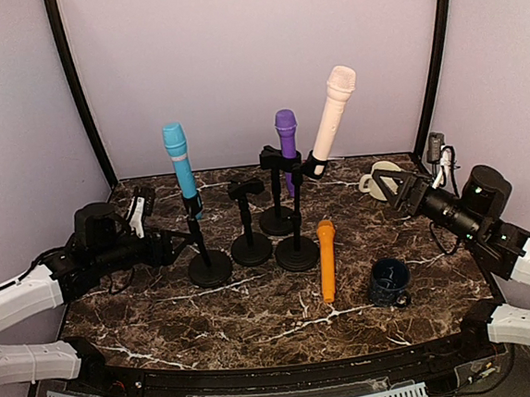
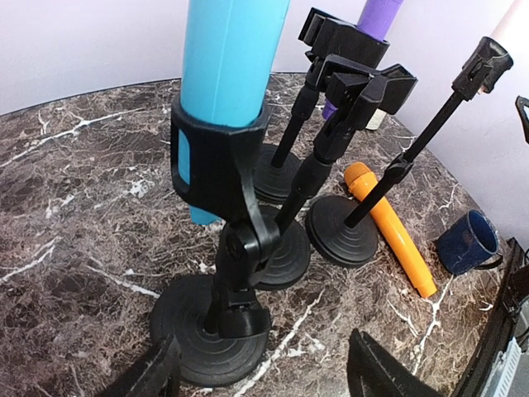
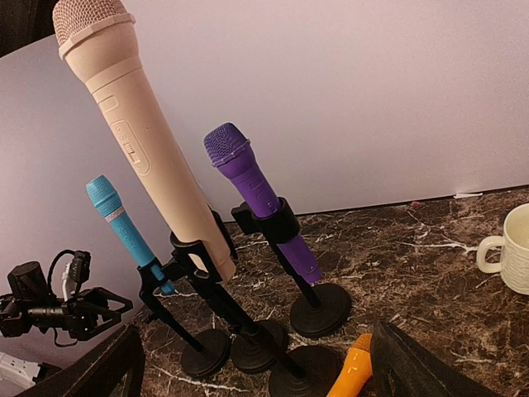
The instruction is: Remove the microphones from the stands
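– Progress on the task: how is it looking?

– Barely getting started, I'd judge. The sky-blue plastic microphone (image 1: 180, 159) is sitting upright in the clip of the leftmost black round-based stand (image 1: 210, 268). It is fully seated, so nothing is coming out of that stand yet.

– What are the arms doing?

– The left gripper (image 2: 263, 356) is hovering well above the table at the near left of that stand. Its fingers are standing wide apart and holding nothing. In the wrist view the stand's base is lying ahead of them, though they are too high to be touching it. The right gripper (image 3: 252, 347) is hanging at the far right, near the cream ceramic mug (image 1: 381, 180), its fingers likewise gaping and empty.

– Is anything already lying free?

– An orange plastic microphone (image 1: 327, 258) is lying flat on the dark veined marble table (image 1: 257, 320), just right of the near stands. A short black stand with an empty clip (image 1: 251, 248) is standing in the middle. I'm reading that as one removal possibly done, but that is only a guess.

– So what is remaining?

– If the blue one is the target, everything: rising to the handle, closing on it above the clip, then drawing it up and out. A purple microphone (image 1: 286, 136) and a tall cream-coloured microphone (image 1: 334, 113) are also sitting in their clips to the right. A dark blue mug (image 1: 388, 281) is sitting at the near right, well apart from all of it.
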Motion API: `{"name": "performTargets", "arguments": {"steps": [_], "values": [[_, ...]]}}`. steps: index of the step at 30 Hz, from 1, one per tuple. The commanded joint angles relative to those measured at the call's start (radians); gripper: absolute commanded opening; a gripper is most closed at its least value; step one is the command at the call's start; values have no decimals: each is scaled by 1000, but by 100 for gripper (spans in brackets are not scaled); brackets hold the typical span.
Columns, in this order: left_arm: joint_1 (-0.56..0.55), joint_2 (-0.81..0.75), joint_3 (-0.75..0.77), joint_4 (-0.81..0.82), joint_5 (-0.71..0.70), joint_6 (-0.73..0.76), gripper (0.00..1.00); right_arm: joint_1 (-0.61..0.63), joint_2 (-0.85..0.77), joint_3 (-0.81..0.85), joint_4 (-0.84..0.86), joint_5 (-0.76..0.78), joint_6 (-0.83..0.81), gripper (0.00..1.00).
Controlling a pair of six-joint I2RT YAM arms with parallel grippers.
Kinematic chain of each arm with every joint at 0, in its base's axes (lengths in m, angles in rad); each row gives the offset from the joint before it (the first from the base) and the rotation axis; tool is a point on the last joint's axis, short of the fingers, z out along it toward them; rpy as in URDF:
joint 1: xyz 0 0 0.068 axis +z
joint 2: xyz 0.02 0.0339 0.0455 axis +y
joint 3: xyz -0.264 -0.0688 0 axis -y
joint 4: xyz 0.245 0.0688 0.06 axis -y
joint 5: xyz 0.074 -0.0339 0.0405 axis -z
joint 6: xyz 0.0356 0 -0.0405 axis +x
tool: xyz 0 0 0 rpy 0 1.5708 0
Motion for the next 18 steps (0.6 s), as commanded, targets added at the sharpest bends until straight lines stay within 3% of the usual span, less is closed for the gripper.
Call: {"name": "performTargets", "arguments": {"steps": [1,7,12,15,18], "values": [[0,24,63,-6,-19,44,71,9,-2,6,51,-19,-12,96],[-28,170,150,19,-41,5,78,9,-6,31,31,-11,-24,96],[-68,263,235,-32,-172,26,79,9,-28,59,-20,-76,-69,96],[-82,272,248,-67,-239,39,75,9,-55,83,-65,-175,-111,95],[-83,271,238,-70,-246,63,62,13,-81,113,-108,-251,-125,91]]}}
